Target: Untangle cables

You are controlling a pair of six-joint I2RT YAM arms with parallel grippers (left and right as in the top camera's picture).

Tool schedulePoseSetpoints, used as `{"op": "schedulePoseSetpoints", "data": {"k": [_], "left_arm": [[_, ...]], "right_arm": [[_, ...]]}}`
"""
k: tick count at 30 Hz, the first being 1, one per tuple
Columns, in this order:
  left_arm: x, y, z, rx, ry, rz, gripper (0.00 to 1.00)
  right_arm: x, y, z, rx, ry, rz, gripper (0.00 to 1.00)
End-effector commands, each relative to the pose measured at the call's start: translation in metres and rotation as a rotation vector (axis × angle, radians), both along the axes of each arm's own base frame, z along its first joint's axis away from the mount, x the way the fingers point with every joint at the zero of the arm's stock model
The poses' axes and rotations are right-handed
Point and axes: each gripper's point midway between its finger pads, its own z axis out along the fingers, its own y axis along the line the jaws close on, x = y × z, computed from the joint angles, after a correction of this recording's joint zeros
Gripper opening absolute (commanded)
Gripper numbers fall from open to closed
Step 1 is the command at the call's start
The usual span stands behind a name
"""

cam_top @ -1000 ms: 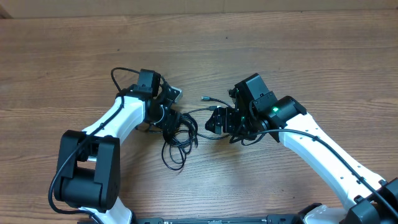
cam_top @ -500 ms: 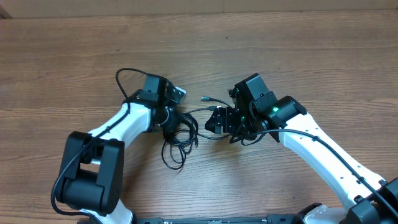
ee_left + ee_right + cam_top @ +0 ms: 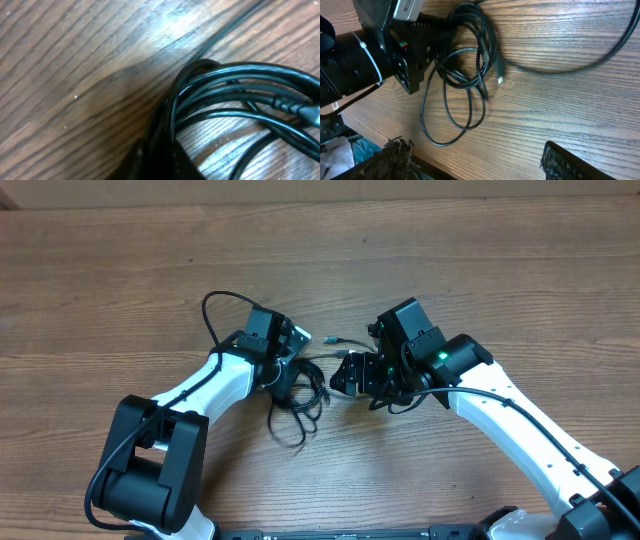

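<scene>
Note that the left pincer [image 3: 286, 371] clamps the tangled bundle of thin black cables [image 3: 296, 394], which lies on the brown wooden worktop [image 3: 120, 260] midway between its left and right edges. The right pincer [image 3: 477, 152] stands open just beside it.

Ahead of the right tool [image 3: 475, 149], whose fingers stand wide apart over bare table [image 3: 560, 105], the cables [image 3: 483, 57] lie in tangled loops, one plug [image 3: 500, 78] pointing back toward it, with the left tool [image 3: 427, 42] touching their far-left side.
</scene>
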Motion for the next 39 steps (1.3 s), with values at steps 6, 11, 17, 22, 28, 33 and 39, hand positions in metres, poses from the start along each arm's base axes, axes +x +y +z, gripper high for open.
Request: {"op": "schedulePoseSetpoints", "data": {"k": [6,11,17,22,28,33,39], "left_arm": [[-0.016,0.048,-0.029,0.14,0.068,0.393,0.04],[-0.009,0.074,-0.013,0.196,0.015,0.607,0.04],[0.013,0.065,0.053,0.071,-0.104,0.687,0.04],[0.016,0.057,0.131,-0.097,-0.242,0.7,0.04],[-0.002,0.038,0.194,-0.331,-0.305,0.664,0.04],[-0.005,0.039,0.198,-0.351,-0.304,0.69,0.04],[-0.01,0.04,0.184,-0.342,-0.243,0.744,0.04]], "right_arm": [[0.0,0.0,-0.001,-0.009,-0.006,0.004,0.83],[-0.001,0.0,-0.002,-0.01,-0.004,0.005,0.78],[-0.001,-0.001,-0.002,-0.012,0.0,0.004,0.77],[-0.007,-0.004,-0.004,-0.024,0.025,0.008,0.84],[-0.019,0.021,0.017,0.13,-0.068,0.25,0.94],[-0.019,0.031,0.034,0.207,-0.152,0.336,0.96],[-0.022,0.029,0.067,0.239,-0.318,0.409,0.96]]}}
